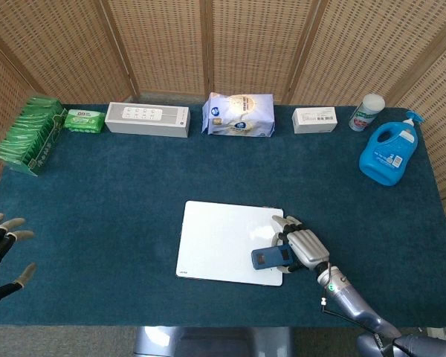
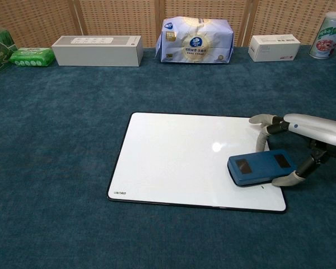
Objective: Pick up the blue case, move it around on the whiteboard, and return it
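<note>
The blue case [image 1: 271, 258] [image 2: 261, 167] lies flat on the right part of the whiteboard [image 1: 223, 238] [image 2: 179, 157], near its front right corner. My right hand [image 1: 303, 247] [image 2: 302, 145] grips the case from its right end, thumb at the near edge and fingers arched over the far edge. My left hand [image 1: 1, 242] hovers at the table's front left edge with fingers spread and nothing in it; the chest view does not show it.
Along the back stand green packets [image 1: 31, 132], a green wipes pack [image 1: 84, 120], a white power strip box [image 1: 147, 119], a tissue pack [image 1: 238, 115], a small white box [image 1: 314, 119], a canister [image 1: 366, 111] and a blue detergent bottle [image 1: 389, 153].
</note>
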Controlling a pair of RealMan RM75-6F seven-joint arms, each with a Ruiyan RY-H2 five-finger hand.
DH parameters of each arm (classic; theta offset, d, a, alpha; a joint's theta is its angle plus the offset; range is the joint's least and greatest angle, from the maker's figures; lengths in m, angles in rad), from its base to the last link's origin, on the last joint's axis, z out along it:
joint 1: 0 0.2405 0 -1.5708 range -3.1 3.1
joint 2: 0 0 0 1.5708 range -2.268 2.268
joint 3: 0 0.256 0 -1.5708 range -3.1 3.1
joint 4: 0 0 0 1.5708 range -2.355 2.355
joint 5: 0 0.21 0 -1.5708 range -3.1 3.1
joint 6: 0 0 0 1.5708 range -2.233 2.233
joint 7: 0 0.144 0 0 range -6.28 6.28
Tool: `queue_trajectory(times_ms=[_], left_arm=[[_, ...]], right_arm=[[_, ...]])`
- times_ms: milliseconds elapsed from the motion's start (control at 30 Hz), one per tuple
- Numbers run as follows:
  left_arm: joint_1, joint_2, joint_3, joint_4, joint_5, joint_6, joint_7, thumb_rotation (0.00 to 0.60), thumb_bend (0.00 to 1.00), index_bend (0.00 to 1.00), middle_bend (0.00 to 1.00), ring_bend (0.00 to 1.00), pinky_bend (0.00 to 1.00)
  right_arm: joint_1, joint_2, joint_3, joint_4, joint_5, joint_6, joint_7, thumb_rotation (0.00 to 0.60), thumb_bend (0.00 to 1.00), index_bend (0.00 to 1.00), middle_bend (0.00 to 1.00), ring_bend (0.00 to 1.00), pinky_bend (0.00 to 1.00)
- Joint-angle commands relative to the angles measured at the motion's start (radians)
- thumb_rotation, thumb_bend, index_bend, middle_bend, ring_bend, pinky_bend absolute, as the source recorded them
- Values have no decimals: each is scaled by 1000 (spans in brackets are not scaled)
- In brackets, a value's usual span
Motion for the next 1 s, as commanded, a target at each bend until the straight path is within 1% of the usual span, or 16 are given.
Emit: queue_trajectory(times_ms=[33, 267, 400, 600, 867, 1000], left_arm=[[-2, 0, -1, -1, 1, -2, 1, 600, 321, 346, 259, 146, 0], [-2, -3, -1, 1, 8, 2, -5, 600, 322, 347, 259, 145, 0], [-2, -4, -1, 5, 7, 1, -10, 600, 322, 346, 259, 145, 0], [-2, -5, 0, 11, 4, -1, -14, 600, 321, 346, 258, 145, 0], [-2, -5, -2, 8, 5, 2, -8, 600, 322, 346, 258, 145, 0], [-1, -5, -1, 5, 5, 1, -3, 600, 322, 346, 258, 141, 0]], right_arm=[[-15, -1, -14, -1, -8, 15, 3, 600, 174, 785, 56, 0, 0], [-66, -3, -49, -34, -35, 76, 6, 600, 174, 785, 56, 0, 0], [-86, 5, -60, -67, -50, 104, -11, 600, 173, 785, 56, 0, 0], [-99, 10, -69, -89, -56, 113, -30, 600, 173, 783, 55, 0, 0], [-73, -4, -50, -43, -38, 56, -18, 600, 173, 787, 56, 0, 0], [-42, -8, -23, -15, -28, 19, -14, 600, 174, 792, 55, 0, 0]])
